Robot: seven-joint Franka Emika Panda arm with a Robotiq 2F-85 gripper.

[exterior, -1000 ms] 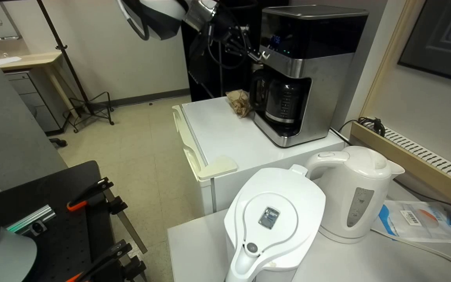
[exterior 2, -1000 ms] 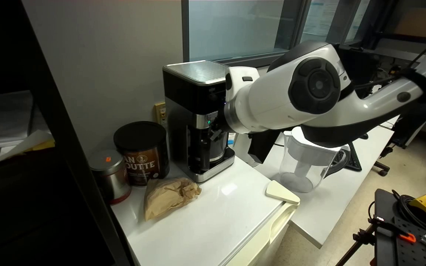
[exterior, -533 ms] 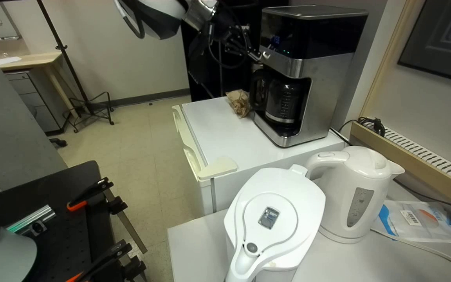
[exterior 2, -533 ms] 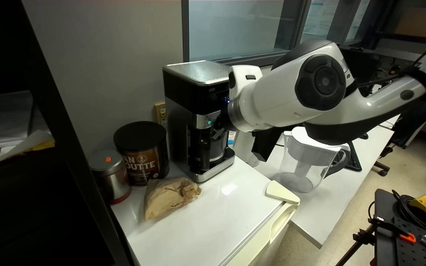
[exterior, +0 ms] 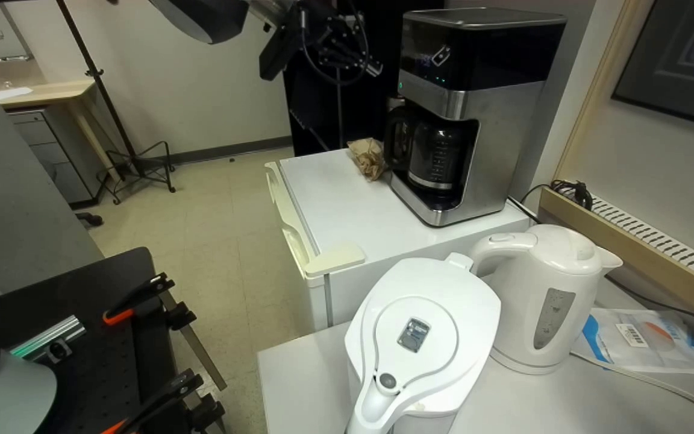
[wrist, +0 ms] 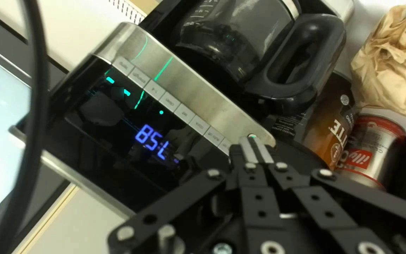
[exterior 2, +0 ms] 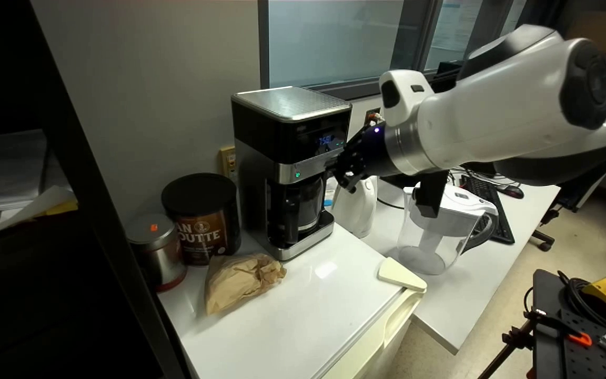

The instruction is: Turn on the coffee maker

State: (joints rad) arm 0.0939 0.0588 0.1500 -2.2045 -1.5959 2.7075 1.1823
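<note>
The coffee maker (exterior: 506,138) is a tall black and silver machine on a white surface. It also shows in an exterior view (exterior 2: 258,173) and fills much of the wrist view (wrist: 203,95). Its display (wrist: 152,141) shows blue clock digits. A round button (exterior 2: 298,174) on the silver front glows green; it also shows in the wrist view (wrist: 252,135), just beyond my fingertips. The dark carafe (exterior: 437,154) stands in its base. My gripper (wrist: 254,144) is shut with nothing held. In an exterior view my gripper (exterior: 375,67) is a short way off the machine's front.
A brown paper bag (exterior 2: 242,281), a dark coffee tin (exterior 2: 203,221) and a smaller can (exterior 2: 157,250) stand beside the machine. A white kettle (exterior: 552,295) and a filter pitcher (exterior: 422,337) stand on the adjoining desk. A dark shelf post (exterior 2: 92,189) rises nearby.
My gripper was at the machine's silver front by the button. It has drawn back, and the arm has swung away, uncovering the display and front panel. The button glows green throughout.
</note>
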